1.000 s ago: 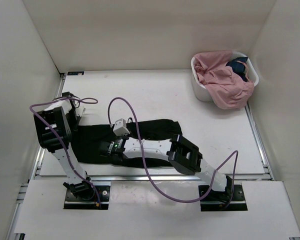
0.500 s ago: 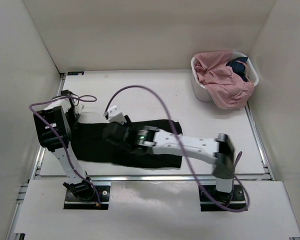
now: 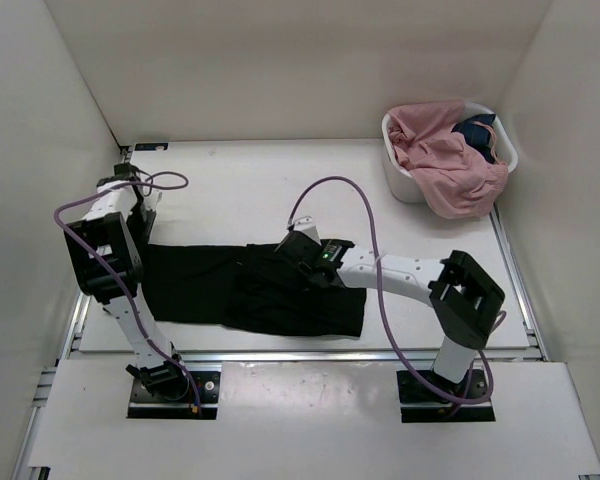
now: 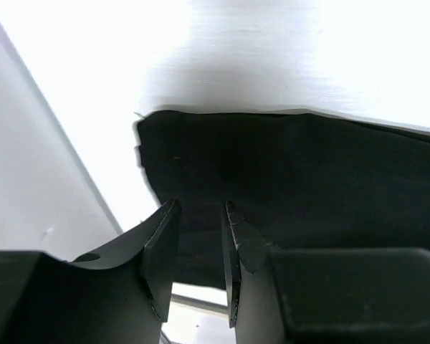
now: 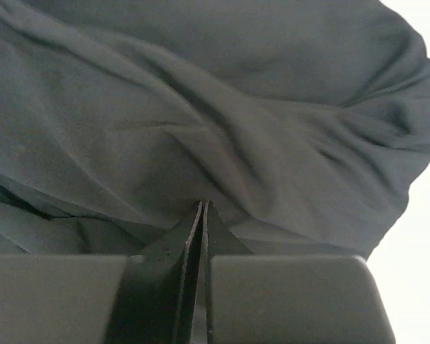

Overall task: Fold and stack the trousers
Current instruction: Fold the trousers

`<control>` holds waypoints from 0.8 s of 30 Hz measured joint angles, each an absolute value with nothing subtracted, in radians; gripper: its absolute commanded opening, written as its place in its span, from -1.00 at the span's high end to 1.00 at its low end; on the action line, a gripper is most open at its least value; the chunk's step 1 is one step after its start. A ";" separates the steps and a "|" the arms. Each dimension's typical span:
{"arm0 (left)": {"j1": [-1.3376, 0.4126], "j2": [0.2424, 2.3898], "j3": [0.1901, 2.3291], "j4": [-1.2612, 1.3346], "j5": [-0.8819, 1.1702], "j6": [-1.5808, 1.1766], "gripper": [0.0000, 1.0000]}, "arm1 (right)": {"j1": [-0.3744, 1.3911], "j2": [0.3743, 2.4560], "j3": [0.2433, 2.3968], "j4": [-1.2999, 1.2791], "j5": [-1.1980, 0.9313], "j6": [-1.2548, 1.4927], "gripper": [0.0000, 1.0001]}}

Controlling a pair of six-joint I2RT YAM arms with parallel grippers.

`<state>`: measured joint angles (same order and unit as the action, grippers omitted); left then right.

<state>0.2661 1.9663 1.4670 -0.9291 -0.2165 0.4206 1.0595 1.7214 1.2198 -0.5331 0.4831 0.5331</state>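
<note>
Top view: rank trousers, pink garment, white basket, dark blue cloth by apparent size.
1. trousers: largest by far.
2. pink garment and basket: they look about alike. The garment hides most of the basket, so these two are not ranked.
3. dark blue cloth: smallest, partly buried.

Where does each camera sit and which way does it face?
Top external: high behind the bases, looking down on the table, both arms, the trousers and the basket.
Left wrist: on the left arm, looking down past its parted fingers at the trousers' edge.
Right wrist: on the right arm, close above the trousers, fingers shut and empty.
Shared: all show the trousers.
</note>
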 measured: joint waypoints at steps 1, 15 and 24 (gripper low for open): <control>0.266 1.964 1.479 -0.938 -0.222 0.421 0.17 | 1.053 1.736 1.216 -0.529 0.462 0.532 0.93; 0.163 1.739 1.647 -1.082 -0.235 0.432 -0.42 | 0.904 1.795 1.206 -0.433 0.229 0.518 -0.79; 0.106 1.670 1.402 -1.107 -0.190 0.418 -0.39 | 0.647 1.328 1.021 -0.415 0.135 0.584 -0.92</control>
